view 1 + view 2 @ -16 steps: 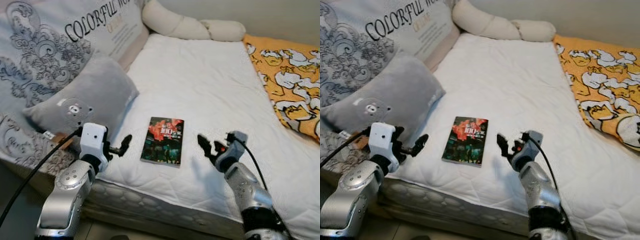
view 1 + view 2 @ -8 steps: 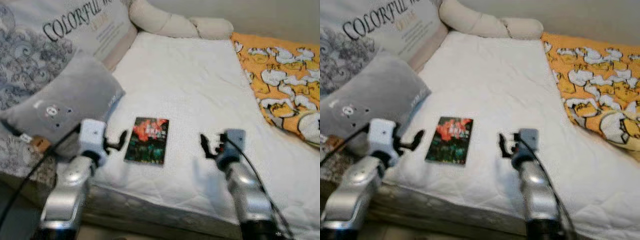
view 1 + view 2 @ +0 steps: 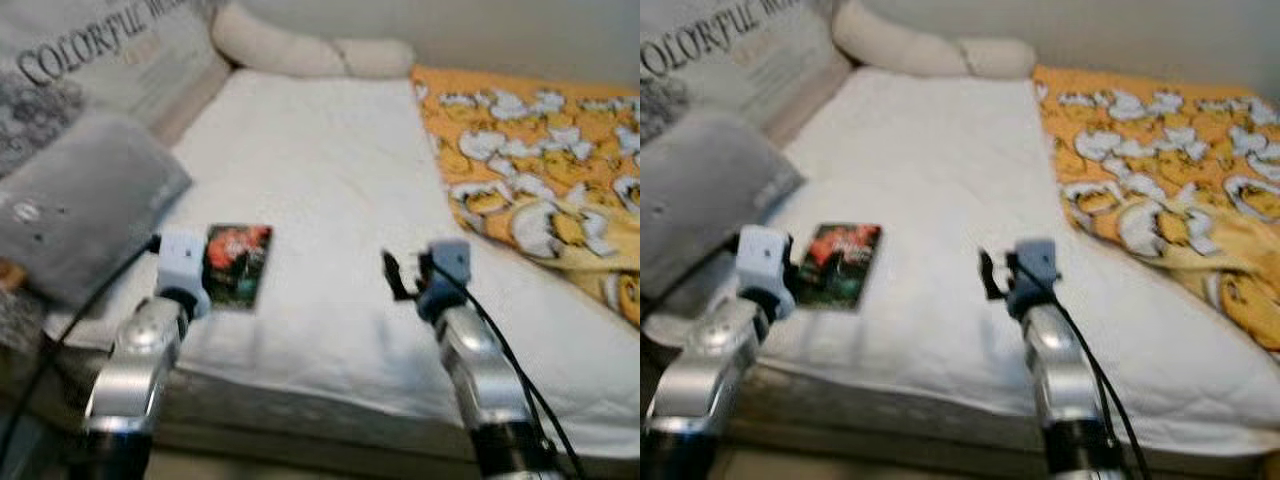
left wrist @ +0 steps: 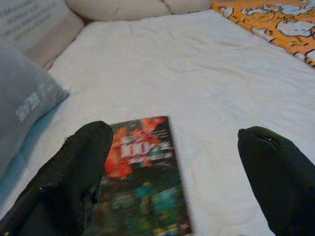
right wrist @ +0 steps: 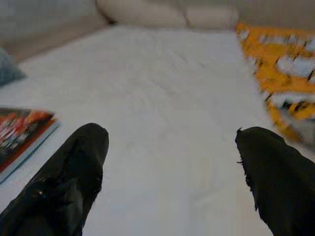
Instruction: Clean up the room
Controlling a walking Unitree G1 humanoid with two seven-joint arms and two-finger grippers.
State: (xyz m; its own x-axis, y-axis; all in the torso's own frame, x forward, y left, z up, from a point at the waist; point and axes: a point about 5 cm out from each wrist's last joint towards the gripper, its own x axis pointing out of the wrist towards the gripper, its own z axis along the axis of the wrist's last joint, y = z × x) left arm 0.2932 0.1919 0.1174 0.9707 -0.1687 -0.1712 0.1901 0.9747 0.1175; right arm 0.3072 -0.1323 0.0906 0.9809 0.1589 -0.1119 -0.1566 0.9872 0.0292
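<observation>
**Both grippers spread over the bed, book lying near the front edge**

A wide bed with a white quilted mattress cover takes up most of the head views, which are somewhat blurred. Along its right side lies an orange blanket printed with white and grey cartoon figures. On the left, a large pale cushion with dark lettering leans at the bed's side, and a soft grey pillow rests in front of it. A long cream bolster lies across the far end.

The left arm's silver forearm rises from below, and the left gripper is held over the near-left part of the mattress, its two black fingers spread wide with nothing between them. The right gripper is held over bare white cover nearer the middle, its fingers likewise spread wide and holding nothing.

The small paperback book with a dark cover and red picture lies flat on the white cover near the front-left edge, beside the grey pillow and just ahead of the left gripper.
</observation>
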